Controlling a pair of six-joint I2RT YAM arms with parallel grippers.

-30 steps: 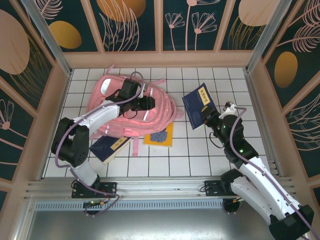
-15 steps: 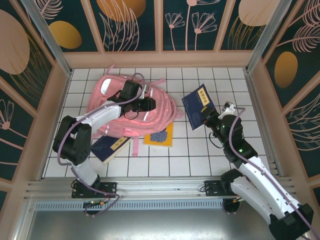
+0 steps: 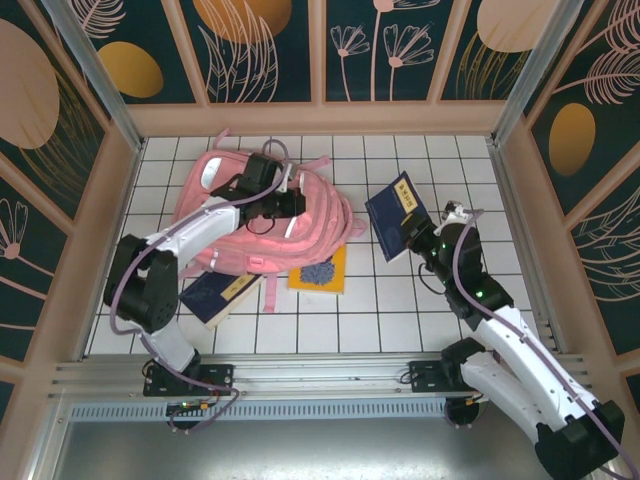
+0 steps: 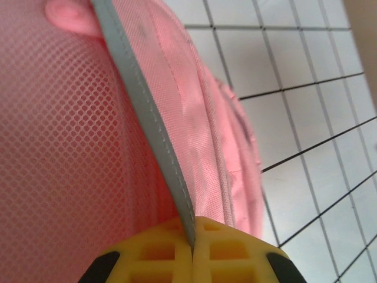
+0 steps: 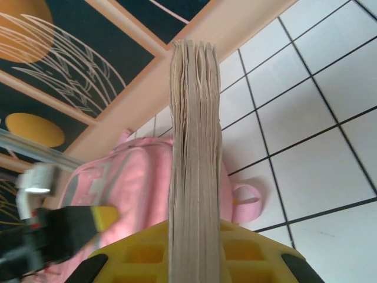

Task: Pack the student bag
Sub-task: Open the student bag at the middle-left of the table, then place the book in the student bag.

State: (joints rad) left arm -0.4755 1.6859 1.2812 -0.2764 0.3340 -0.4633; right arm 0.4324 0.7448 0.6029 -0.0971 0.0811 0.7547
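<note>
Robot test cell: white gridded table [image 3: 380,300], leaf-patterned wall panels [image 3: 260,50], aluminium mounting rail [image 3: 320,372].

One student bag [image 3: 318,215], three books [image 3: 398,210], two arms [image 3: 190,235].

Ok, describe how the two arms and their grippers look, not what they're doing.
The left arm and right arm have white shells between black joints, each trailing a purplish cable. The left gripper and right gripper have yellow waffle-grid fingers on black bases.
</note>
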